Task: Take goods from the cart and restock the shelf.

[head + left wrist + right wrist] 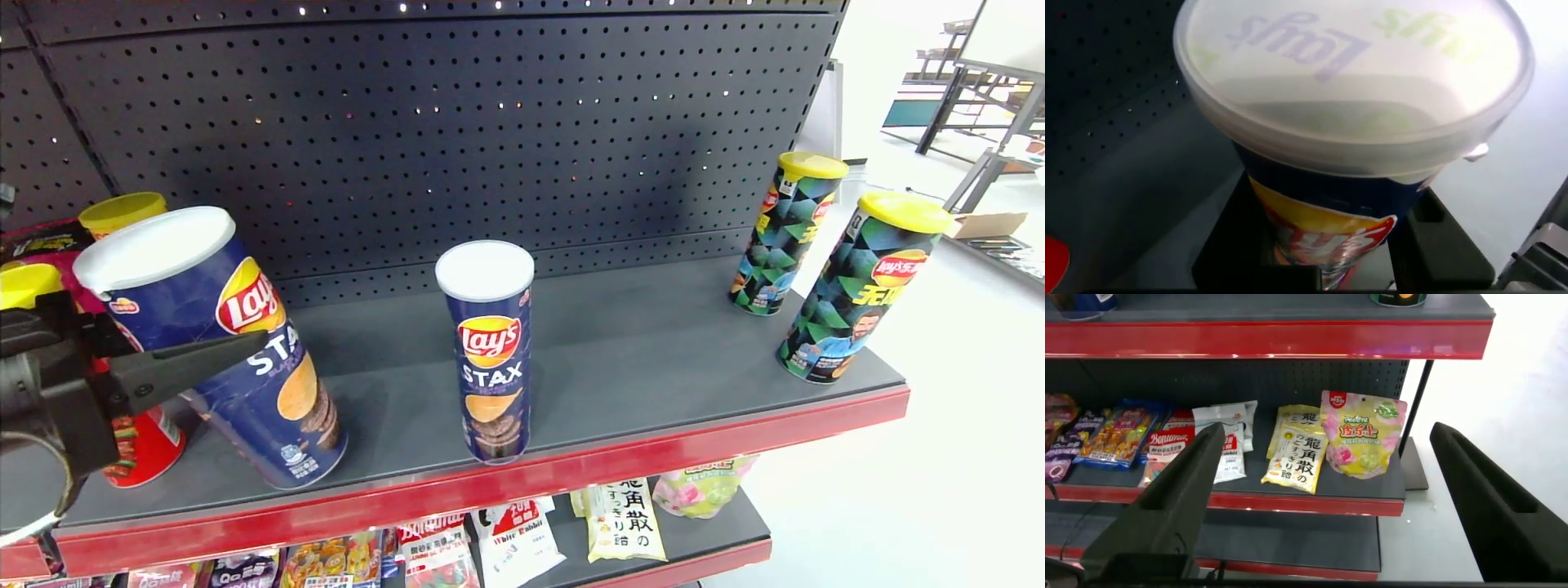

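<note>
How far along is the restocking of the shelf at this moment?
Not done yet: one blue can stands upright in the middle of the shelf, and two green cans stand at its right end. In hand: the left gripper is shut on a second blue can, tilted, its base low near the shelf front. Left: set it upright and let go. The right gripper is open and empty.
</note>
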`<state>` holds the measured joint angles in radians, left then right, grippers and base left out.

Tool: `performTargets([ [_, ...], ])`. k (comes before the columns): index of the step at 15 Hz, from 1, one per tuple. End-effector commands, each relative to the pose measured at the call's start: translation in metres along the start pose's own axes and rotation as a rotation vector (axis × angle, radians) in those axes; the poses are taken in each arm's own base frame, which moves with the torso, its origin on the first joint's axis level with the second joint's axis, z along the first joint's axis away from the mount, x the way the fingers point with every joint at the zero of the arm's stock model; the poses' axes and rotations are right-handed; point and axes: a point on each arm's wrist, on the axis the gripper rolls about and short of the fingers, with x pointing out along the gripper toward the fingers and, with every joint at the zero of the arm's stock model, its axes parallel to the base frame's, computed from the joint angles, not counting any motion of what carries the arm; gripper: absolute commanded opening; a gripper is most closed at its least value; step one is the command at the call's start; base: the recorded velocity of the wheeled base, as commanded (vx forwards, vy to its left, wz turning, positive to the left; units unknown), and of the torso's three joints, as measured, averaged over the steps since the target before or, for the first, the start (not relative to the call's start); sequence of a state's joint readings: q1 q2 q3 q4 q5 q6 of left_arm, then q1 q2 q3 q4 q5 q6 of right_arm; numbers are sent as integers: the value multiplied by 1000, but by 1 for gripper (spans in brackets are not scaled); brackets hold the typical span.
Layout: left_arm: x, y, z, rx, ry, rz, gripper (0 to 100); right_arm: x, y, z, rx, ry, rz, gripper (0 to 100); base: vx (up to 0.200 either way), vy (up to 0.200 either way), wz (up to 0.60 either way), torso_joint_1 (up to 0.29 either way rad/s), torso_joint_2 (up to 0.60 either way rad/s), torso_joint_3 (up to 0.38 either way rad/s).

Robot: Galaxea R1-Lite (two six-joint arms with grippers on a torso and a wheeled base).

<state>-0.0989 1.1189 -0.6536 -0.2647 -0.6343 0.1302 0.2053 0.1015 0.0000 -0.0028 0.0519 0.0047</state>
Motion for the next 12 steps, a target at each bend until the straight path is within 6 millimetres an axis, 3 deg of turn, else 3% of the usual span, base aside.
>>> performTargets([
  [1, 17, 3, -1, 5, 7, -26, 0, 0, 0, 0, 0, 3, 0, 100, 0, 0, 0, 0, 0, 0],
  [7, 74, 28, -3, 60, -38, -32, 0, 0, 0, 0, 0, 3, 0, 100, 0, 0, 0, 0, 0, 0],
  [8, 74, 28, -3, 60, -38, -32, 0, 0, 0, 0, 0, 3, 0, 100, 0, 0, 0, 0, 0, 0],
  [10, 99, 40, 9, 79, -61, -44, 0, 0, 0, 0, 0, 3, 0, 100, 0, 0, 0, 0, 0, 0],
  [12, 113, 43, 7, 75, -48, -58, 0, 0, 0, 0, 2, 3, 0, 100, 0, 0, 0, 0, 0, 0],
])
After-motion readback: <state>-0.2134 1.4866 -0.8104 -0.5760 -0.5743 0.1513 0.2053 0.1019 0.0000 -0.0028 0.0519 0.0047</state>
